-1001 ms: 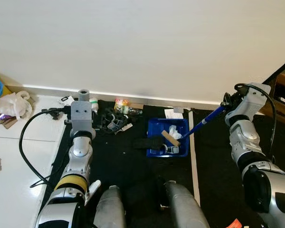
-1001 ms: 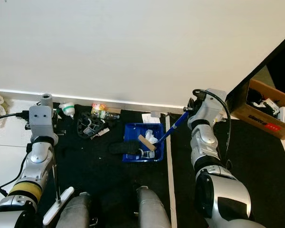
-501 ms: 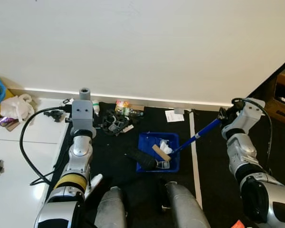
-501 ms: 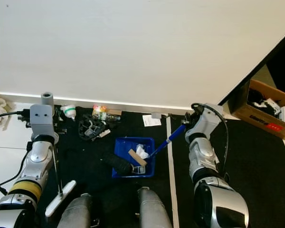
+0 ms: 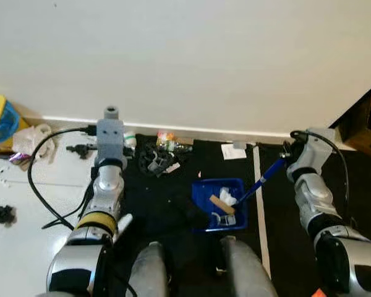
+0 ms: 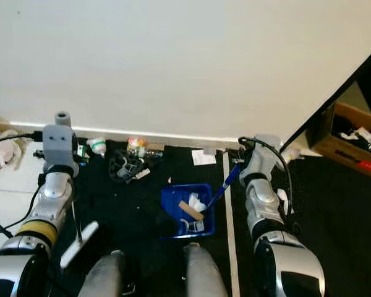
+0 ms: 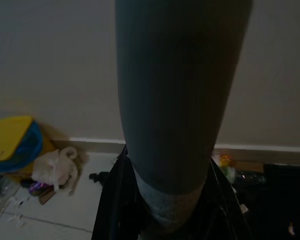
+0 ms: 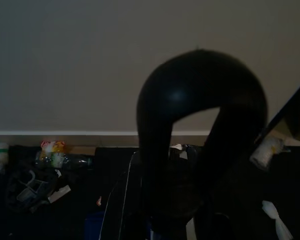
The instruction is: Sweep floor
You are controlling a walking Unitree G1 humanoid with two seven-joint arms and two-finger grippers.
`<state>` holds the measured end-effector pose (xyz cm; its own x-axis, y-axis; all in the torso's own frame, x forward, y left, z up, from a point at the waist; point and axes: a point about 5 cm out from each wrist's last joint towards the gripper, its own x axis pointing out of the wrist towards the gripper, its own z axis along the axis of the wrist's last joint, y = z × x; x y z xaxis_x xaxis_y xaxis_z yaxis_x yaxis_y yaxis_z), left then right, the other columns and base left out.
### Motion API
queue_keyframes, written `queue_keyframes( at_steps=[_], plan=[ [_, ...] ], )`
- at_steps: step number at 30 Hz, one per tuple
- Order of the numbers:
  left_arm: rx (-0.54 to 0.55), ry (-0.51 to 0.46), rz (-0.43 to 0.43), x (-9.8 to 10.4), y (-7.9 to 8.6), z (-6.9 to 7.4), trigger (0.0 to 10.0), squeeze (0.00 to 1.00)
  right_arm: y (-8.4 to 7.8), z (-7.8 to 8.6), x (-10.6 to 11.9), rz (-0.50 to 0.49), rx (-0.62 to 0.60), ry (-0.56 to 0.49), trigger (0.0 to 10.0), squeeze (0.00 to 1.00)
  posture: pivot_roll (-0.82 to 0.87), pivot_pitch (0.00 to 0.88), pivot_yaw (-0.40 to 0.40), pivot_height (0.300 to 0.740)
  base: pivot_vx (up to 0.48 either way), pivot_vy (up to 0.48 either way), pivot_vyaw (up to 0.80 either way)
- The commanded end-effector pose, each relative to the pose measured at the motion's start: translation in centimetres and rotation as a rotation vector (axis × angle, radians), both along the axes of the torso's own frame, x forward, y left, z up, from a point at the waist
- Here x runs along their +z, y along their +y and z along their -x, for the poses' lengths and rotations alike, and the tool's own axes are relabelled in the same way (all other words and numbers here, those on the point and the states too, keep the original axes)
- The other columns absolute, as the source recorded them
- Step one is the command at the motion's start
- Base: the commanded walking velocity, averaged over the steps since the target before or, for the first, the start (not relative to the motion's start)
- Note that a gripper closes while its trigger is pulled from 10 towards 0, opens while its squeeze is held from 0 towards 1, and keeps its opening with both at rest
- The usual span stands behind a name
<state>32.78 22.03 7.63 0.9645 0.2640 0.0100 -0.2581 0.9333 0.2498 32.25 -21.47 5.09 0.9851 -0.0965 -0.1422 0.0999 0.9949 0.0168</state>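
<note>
A blue dustpan (image 5: 219, 210) lies on the black mat in front of my feet. It holds crumpled white paper, a tan wooden piece and a clear scrap. Its blue handle (image 5: 264, 178) rises to my right gripper (image 5: 292, 154), shut on the black loop grip (image 8: 200, 115). A black clump (image 5: 184, 216) lies against the pan's left side. My left gripper (image 5: 111, 147) is shut on the grey broom handle (image 7: 172, 100). The thin broom stick (image 6: 76, 218) runs down to a white head (image 6: 80, 238) beside my left leg. A litter pile (image 5: 157, 159) of black plastic pieces and a bottle lies by the wall.
A white paper (image 5: 235, 150) lies near the baseboard. A white tape line (image 5: 260, 216) crosses the mat. A cardboard box (image 6: 352, 139) stands at the right. At the left are a yellow and blue object (image 5: 3, 116), a white bag (image 5: 31, 139) and black scraps (image 5: 0, 213).
The right gripper has drawn the dustpan back from the wall toward my feet, the black clump staying at its left side. The head view has shifted slightly.
</note>
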Motion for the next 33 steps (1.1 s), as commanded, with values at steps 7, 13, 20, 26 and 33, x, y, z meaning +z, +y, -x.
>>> queue_keyframes(
  at_steps=[7, 13, 20, 26, 33],
  plan=[
    [0.029, -0.019, 0.129, 1.2, -2.0, -1.9, 10.0, 0.00, 2.2, -0.9, 0.8, 0.009, 0.055, -0.045, 10.0, 0.00, 0.03, 0.266, -0.059, 0.740, 0.000, 0.000, 0.00],
    [-0.108, 0.020, 0.212, 1.2, -7.2, -2.8, 10.0, 0.00, 3.4, -0.8, 0.5, -0.004, 0.086, -0.038, 10.0, 0.00, 0.03, 0.284, -0.059, 0.740, 0.000, 0.000, 0.00],
    [-0.119, 0.043, 0.226, 0.9, -11.1, -2.7, 10.0, 0.00, 4.0, -0.7, 0.4, -0.012, 0.085, -0.046, 10.0, 0.00, 0.01, 0.299, -0.052, 0.740, 0.000, 0.000, 0.00],
    [-0.041, -0.020, 0.386, 3.8, -12.9, -4.2, 10.0, 0.00, 5.2, -0.3, -0.2, -0.119, 0.096, -0.040, 10.0, 0.00, -0.02, 0.316, -0.044, 0.740, 0.000, 0.000, 0.00],
    [-0.074, -0.046, 0.438, 5.4, -14.7, -4.7, 10.0, 0.00, 6.7, 0.0, -0.6, -0.189, 0.181, -0.031, 10.0, 0.00, -0.03, 0.320, -0.039, 0.740, 0.000, 0.000, 0.00]
  ],
)
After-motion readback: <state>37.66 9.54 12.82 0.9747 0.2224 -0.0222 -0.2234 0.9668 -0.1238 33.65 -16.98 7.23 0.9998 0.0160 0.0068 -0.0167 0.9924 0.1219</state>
